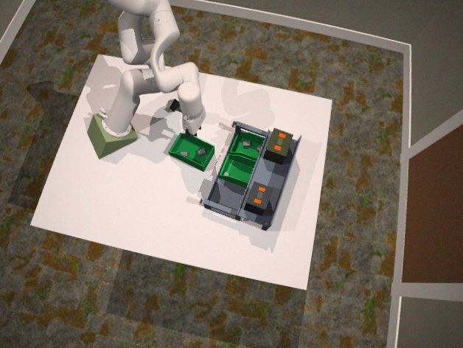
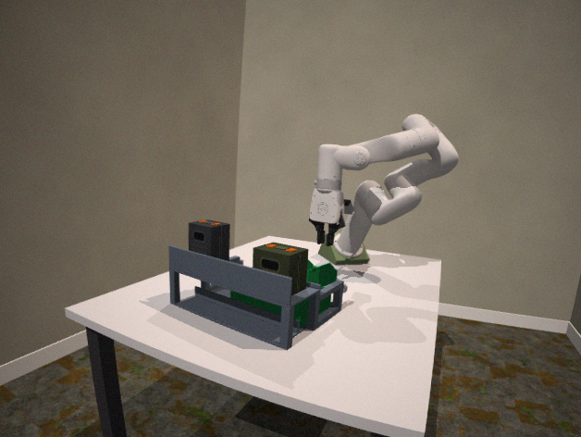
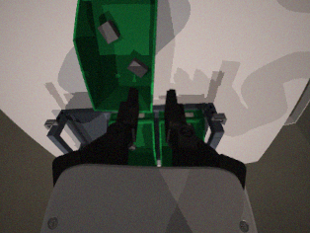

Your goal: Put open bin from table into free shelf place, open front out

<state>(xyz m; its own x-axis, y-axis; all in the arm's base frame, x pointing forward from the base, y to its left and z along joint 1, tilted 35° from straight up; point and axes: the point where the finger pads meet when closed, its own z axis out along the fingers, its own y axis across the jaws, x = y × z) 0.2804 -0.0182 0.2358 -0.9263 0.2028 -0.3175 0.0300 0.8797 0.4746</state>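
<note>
The green bin [image 1: 191, 147] [image 2: 322, 273] [image 3: 129, 46] stands on the table in front of the shelf, with two grey parts in it. Which of its ends is the open front I cannot tell. My gripper [image 1: 192, 133] [image 2: 325, 243] [image 3: 152, 100] is partly open and empty, pointing down above one long side wall of the bin. In the wrist view that wall's rim runs up between the fingers. The grey shelf [image 1: 221, 208] [image 2: 229, 274] holds two green bins [image 1: 248, 144] [image 1: 238, 169] side by side, with small parts. The free place [image 1: 226, 194] is at the row's end, beside the second bin.
An olive box [image 1: 273, 154] [image 2: 295, 268] and a dark grey box [image 1: 256, 206] [image 2: 208, 243], both with orange marks, stand on the board behind the row. The dark box is behind the free place. Raised rails border the shelf's ends.
</note>
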